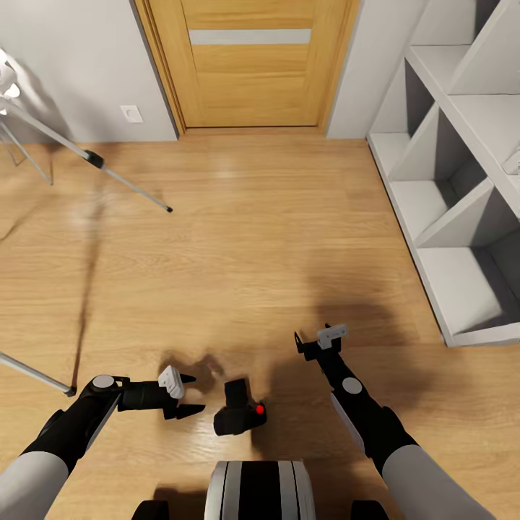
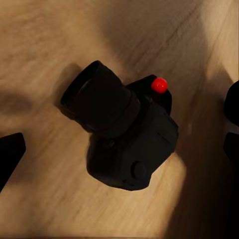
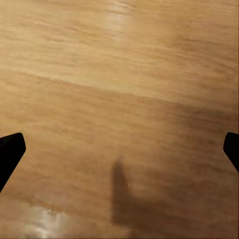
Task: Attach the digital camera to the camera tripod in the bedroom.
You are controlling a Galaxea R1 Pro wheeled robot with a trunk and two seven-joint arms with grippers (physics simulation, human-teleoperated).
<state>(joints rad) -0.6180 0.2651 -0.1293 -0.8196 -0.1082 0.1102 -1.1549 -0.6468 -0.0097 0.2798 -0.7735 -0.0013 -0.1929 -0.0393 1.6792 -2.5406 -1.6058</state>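
Reaching low with its fingers spread apart, the left gripper (image 1: 189, 395) sits just beside the digital camera (image 1: 239, 412) on the wood floor (image 1: 260, 238). The camera looks rigid, compact, probably light; gripping its boxy body, not the lens (image 2: 99, 99), seems safest.

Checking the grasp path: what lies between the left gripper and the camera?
Only bare wood floor separates the left gripper from the camera, seen in the head view.

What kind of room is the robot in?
Probably a bedroom or other room in a home: it has a light wood floor, a wooden door and white cube shelves. No bed is in view, so I can't be sure.
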